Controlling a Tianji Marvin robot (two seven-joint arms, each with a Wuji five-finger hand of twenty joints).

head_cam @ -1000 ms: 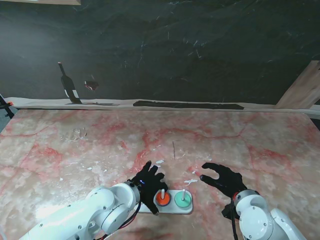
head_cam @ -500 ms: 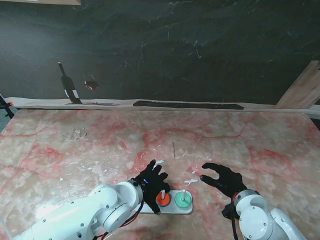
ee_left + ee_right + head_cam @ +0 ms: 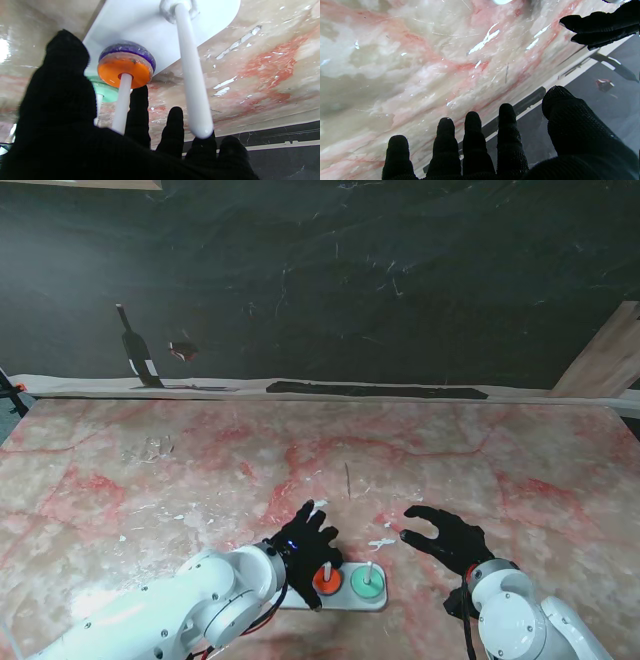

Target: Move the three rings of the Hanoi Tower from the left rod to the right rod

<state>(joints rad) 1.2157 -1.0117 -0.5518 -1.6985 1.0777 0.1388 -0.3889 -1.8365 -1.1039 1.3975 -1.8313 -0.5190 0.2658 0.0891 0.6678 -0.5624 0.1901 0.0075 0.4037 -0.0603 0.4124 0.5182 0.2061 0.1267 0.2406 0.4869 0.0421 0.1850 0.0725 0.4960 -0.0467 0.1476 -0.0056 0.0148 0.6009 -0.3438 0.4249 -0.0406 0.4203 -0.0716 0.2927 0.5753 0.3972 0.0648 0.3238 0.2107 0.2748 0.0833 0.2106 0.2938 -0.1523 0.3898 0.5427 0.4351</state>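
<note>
The left hand [image 3: 303, 547] is hovering over the white base [image 3: 345, 598], fingers spread, holding nothing; the orange ring [image 3: 326, 578] is sitting on the middle rod, the green ring [image 3: 366, 582] on the right rod. The right hand [image 3: 447, 538] is hovering open beside the base above the counter [image 3: 480, 460], gripping nothing.

I see a shiny pink marble table [image 3: 480, 460]. The white rods [image 3: 192, 75] and base [image 3: 140, 22] look like smooth plastic. My hands [image 3: 495, 150] wear black bumpy cloth gloves. The orange ring [image 3: 125, 71] shines.
</note>
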